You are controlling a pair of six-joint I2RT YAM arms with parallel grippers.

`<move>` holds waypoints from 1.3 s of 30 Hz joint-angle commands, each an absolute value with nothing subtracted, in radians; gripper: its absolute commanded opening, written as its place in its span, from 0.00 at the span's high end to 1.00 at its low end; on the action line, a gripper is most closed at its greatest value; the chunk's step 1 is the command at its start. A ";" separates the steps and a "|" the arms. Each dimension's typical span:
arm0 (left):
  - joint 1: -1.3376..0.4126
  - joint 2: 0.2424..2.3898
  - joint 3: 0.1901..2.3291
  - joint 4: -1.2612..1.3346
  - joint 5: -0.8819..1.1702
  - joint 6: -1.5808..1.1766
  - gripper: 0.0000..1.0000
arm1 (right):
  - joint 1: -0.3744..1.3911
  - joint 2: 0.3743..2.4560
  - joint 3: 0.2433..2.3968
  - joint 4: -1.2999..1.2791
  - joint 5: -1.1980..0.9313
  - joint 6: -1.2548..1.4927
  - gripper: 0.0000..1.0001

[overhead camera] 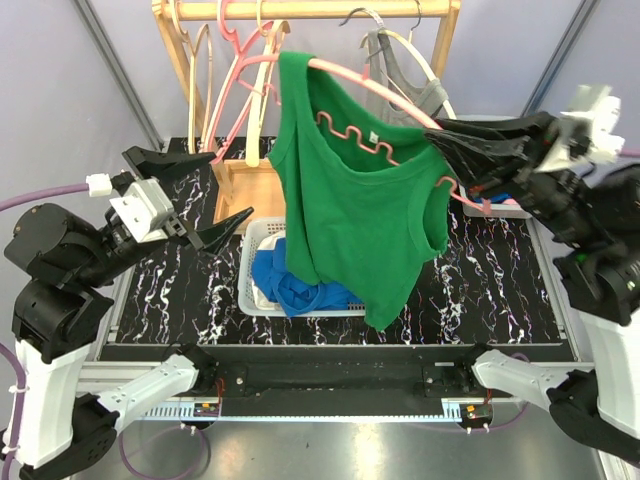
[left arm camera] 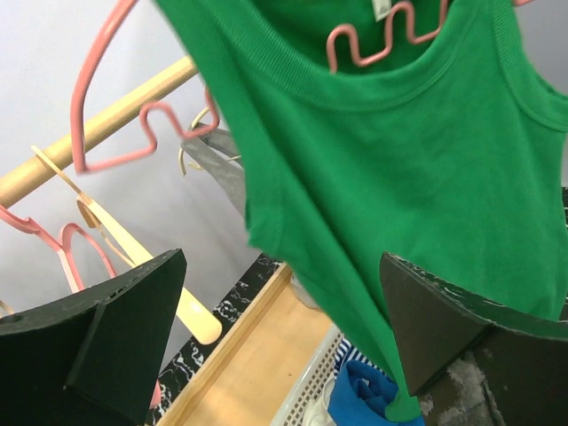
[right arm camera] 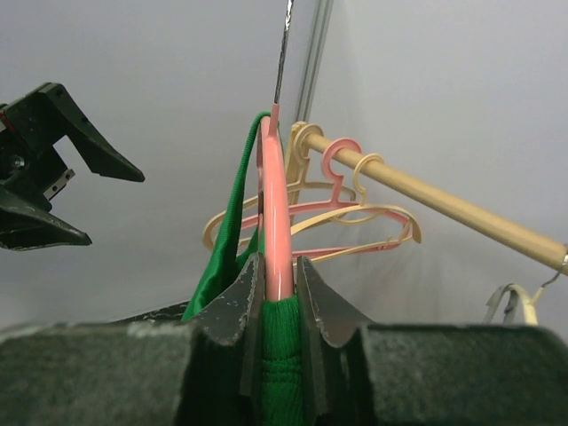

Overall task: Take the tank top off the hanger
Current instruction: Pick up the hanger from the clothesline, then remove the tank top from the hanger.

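The green tank top [overhead camera: 360,210] hangs on a pink hanger [overhead camera: 370,85] held in the air in front of the rack. My right gripper [overhead camera: 445,140] is shut on the hanger's right shoulder, with the top's strap pinched in. In the right wrist view the pink hanger [right arm camera: 277,222] and green strap [right arm camera: 284,355] sit between the closed fingers. My left gripper [overhead camera: 230,185] stands open to the left of the top, holding nothing. In the left wrist view the tank top [left arm camera: 399,160] fills the upper right, and its lower edge hangs close by the right finger [left arm camera: 444,319].
A wooden rack rail [overhead camera: 310,10] at the back carries several pink and cream hangers, one with a grey garment. Its wooden base [overhead camera: 245,185] rests on the black marbled table [overhead camera: 480,290]. A white basket [overhead camera: 252,270] with blue clothes [overhead camera: 290,285] stands under the tank top.
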State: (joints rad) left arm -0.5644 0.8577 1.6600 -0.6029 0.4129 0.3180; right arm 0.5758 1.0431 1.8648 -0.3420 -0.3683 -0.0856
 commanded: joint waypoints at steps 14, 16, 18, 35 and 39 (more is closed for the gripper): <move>-0.545 0.851 1.703 -0.581 0.425 0.393 0.01 | 0.577 1.117 1.858 -0.445 -0.624 -0.078 1.00; -0.545 0.865 1.700 -0.581 0.431 0.402 0.01 | 0.577 1.121 1.855 -0.463 -0.650 -0.083 1.00; -0.545 0.882 1.698 -0.581 0.443 0.408 0.01 | 0.577 1.121 1.841 -0.469 -0.666 -0.084 1.00; -0.555 0.982 1.640 -0.632 0.718 0.271 0.01 | 0.577 1.112 1.759 -0.380 -0.773 -0.052 1.00; -0.555 0.980 1.641 -0.676 0.758 0.282 0.01 | 0.577 1.103 1.755 -0.380 -0.776 -0.067 1.00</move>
State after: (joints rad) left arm -0.5510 0.9974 1.6333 -0.6659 0.6651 0.3012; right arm 0.5758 1.1351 1.7405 -0.4896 -0.7544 -0.0654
